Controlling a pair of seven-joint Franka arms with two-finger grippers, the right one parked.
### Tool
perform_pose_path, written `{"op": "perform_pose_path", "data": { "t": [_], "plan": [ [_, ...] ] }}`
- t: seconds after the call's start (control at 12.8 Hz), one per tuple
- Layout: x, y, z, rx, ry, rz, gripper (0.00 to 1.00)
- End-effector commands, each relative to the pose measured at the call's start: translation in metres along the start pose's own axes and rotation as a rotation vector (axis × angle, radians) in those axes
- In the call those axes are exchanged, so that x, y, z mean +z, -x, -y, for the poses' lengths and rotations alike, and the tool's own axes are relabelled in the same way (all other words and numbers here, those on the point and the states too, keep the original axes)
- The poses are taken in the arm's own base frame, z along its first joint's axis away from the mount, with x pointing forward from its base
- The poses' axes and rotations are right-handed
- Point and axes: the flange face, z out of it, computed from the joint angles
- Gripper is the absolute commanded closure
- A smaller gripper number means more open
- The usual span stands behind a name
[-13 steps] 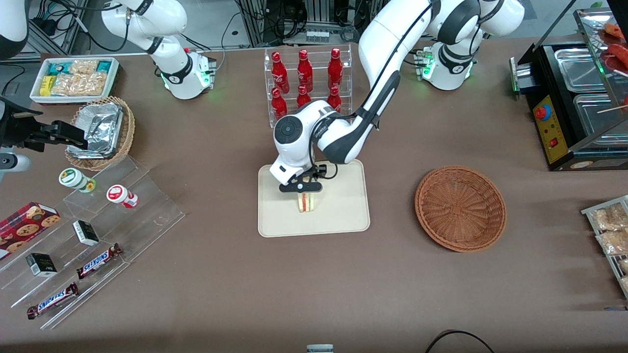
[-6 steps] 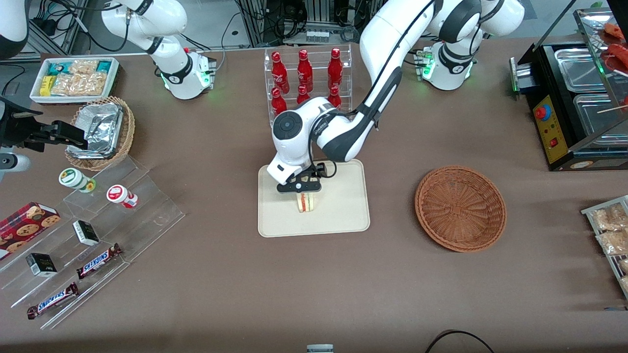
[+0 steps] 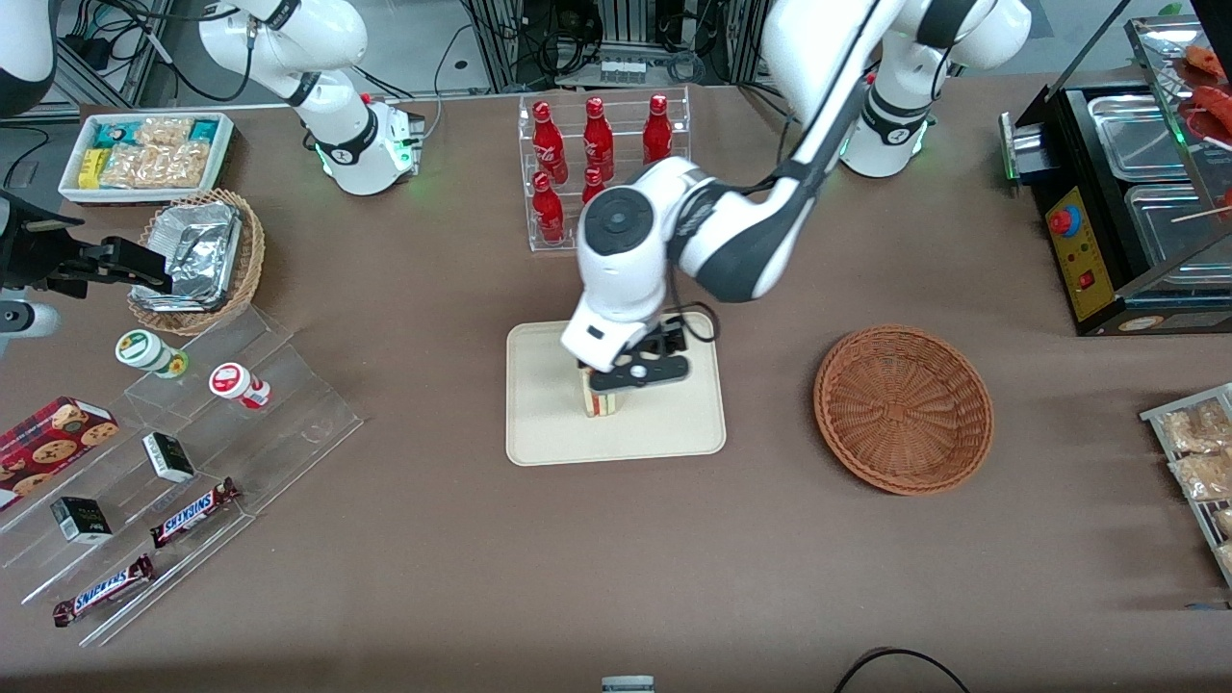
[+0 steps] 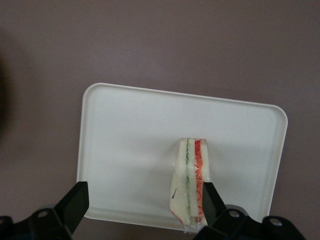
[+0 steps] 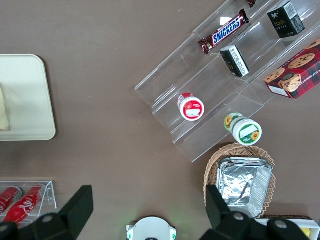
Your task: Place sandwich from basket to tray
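The sandwich (image 3: 602, 403) stands on its edge on the cream tray (image 3: 549, 428), pale bread with red and green layers showing. My left gripper (image 3: 637, 372) hangs well above it, open. In the left wrist view the sandwich (image 4: 189, 186) lies close beside one black finger (image 4: 210, 201), while the other finger is far off at the rim of the tray (image 4: 125, 145). Nothing is held between them (image 4: 144, 201). The reddish-brown basket (image 3: 903, 409) sits empty beside the tray, toward the working arm's end. The right wrist view shows the tray (image 5: 25, 95) and a sliver of the sandwich (image 5: 3, 115).
A clear rack of red bottles (image 3: 602, 159) stands farther from the front camera than the tray. Toward the parked arm's end are a stepped acrylic shelf with snacks (image 3: 183, 462), a tan basket with foil (image 3: 197, 260) and a white bin (image 3: 149, 154). A black appliance (image 3: 1121, 212) stands toward the working arm's end.
My left gripper has lifted off the sandwich and swung a little toward the working arm's end. The sandwich stays standing on the tray.
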Motion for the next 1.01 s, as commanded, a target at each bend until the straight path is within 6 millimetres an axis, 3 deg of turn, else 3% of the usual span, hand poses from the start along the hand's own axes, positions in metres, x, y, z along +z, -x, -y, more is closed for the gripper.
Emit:
{"op": "perform_pose_path", "data": {
  "t": [0.0,0.31,0.47,0.94],
  "plan": [
    [-0.056,-0.019,0.059,-0.11,-0.01,0.018,0.0],
    [-0.119,-0.048,0.159,-0.18,-0.017,0.031,0.0],
    [-0.137,-0.055,0.204,-0.166,-0.008,0.029,0.0],
    [-0.17,-0.079,0.309,-0.069,-0.034,0.087,0.0]
  ]
}}
